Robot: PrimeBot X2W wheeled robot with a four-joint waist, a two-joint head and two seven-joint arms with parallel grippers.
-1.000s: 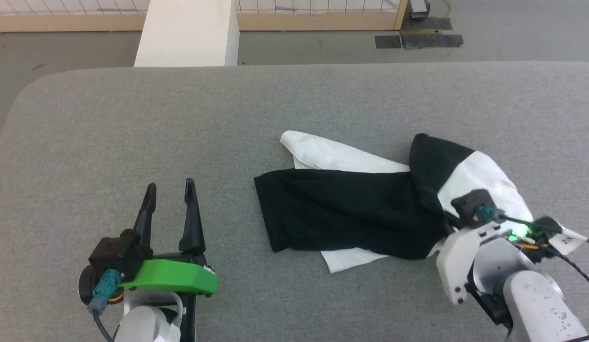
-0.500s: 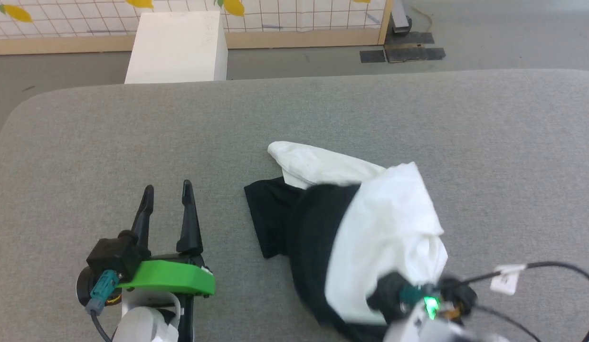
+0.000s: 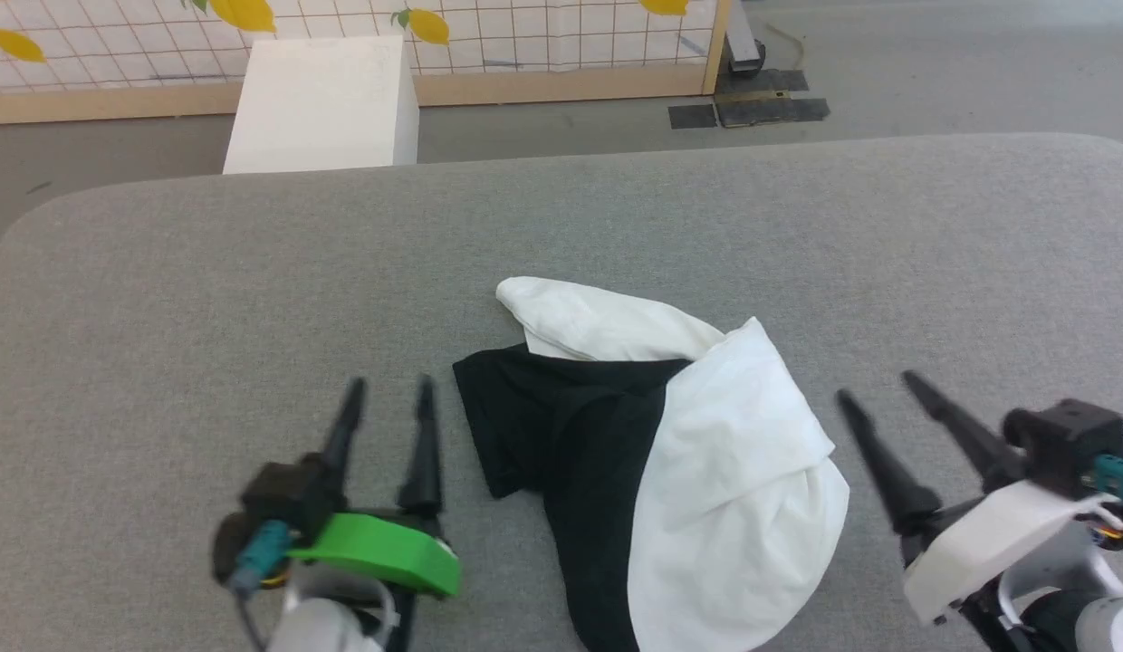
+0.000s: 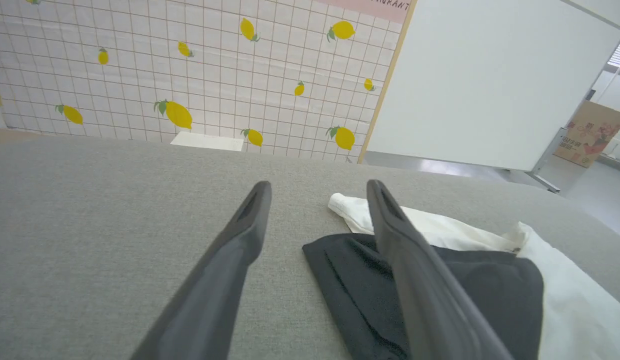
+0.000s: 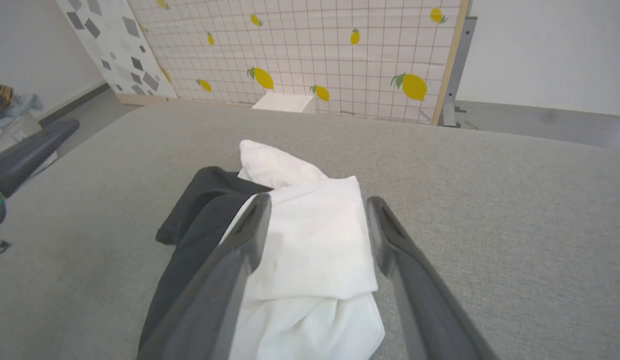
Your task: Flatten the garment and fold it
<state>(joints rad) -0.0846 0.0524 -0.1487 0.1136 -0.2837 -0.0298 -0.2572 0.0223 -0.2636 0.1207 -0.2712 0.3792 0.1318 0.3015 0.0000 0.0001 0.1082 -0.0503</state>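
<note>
The garment [image 3: 706,471] lies bunched in a heap on the grey table [image 3: 208,290], white cloth folded over black cloth at the near middle. My right gripper [image 3: 874,388] stands open just right of the heap, holding nothing. In the right wrist view the garment [image 5: 310,245] shows beyond my right gripper [image 5: 317,200]. My left gripper [image 3: 389,388] is open to the left of the garment's black edge. The left wrist view has the garment [image 4: 470,280] past the right finger of my left gripper [image 4: 317,185], apart from it.
A white block [image 3: 321,104] stands on the floor beyond the table's far edge, before a tiled panel with lemon prints [image 3: 489,36]. Bare grey table surface spreads to the left, right and far side of the heap.
My right gripper has let go of the garment and drawn back to the right. The cloth it pulled over now lies as a white flap on the black part. The head camera shifted.
</note>
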